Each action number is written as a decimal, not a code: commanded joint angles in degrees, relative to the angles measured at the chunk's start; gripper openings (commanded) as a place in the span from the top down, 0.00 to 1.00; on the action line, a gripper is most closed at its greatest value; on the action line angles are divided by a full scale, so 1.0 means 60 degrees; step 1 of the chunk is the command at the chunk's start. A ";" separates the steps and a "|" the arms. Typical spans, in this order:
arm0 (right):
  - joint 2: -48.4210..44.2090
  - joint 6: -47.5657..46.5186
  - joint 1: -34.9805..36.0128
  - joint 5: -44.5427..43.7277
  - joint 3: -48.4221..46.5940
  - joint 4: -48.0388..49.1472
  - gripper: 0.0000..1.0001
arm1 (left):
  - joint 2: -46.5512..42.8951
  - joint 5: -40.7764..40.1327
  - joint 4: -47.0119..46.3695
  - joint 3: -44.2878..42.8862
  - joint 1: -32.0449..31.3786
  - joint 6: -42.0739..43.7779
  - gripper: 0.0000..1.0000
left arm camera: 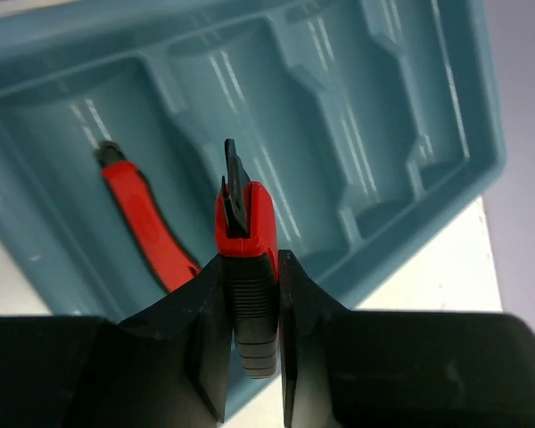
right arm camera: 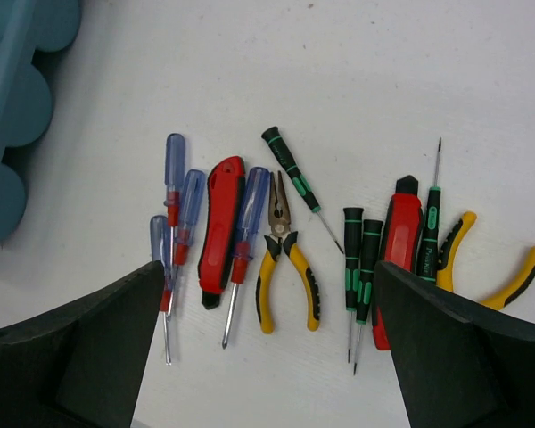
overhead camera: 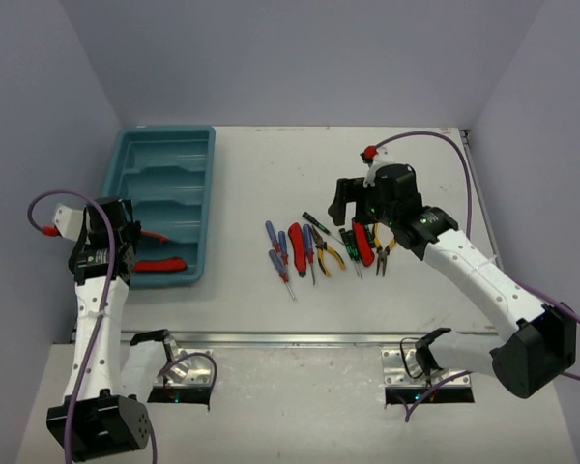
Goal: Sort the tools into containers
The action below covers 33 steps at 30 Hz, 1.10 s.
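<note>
My left gripper (left arm camera: 250,260) is shut on a red-and-black-handled tool (left arm camera: 247,218). It hangs over the near compartments of the teal tray (left arm camera: 410,116), whose long compartments are the containers. Another red-handled tool (left arm camera: 147,234) lies in the compartment below. From above, the left gripper (overhead camera: 135,233) is at the tray's (overhead camera: 164,130) near left. My right gripper (right arm camera: 267,276) is open above the row of tools: blue screwdrivers (right arm camera: 174,174), a red-handled tool (right arm camera: 221,223), yellow pliers (right arm camera: 287,267), green-and-black screwdrivers (right arm camera: 352,241), a second red tool (right arm camera: 399,232) and more pliers (right arm camera: 481,267).
The tools on the table lie side by side in a row (overhead camera: 329,246) right of the tray. The right gripper (overhead camera: 350,215) is over the right half of that row. Metal mounting plates (overhead camera: 169,367) sit at the near table edge.
</note>
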<state>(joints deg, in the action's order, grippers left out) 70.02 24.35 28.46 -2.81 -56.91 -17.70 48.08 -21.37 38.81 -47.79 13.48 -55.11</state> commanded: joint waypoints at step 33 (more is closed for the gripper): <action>0.3818 -0.0305 -0.0767 -0.1754 -0.1829 -0.2674 0.41 | -0.1034 0.6645 -0.2826 0.1180 0.1019 0.3256 0.00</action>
<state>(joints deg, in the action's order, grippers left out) 87.58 25.33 25.76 -7.48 -65.21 -29.13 43.67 3.59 32.04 -41.04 19.29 -45.19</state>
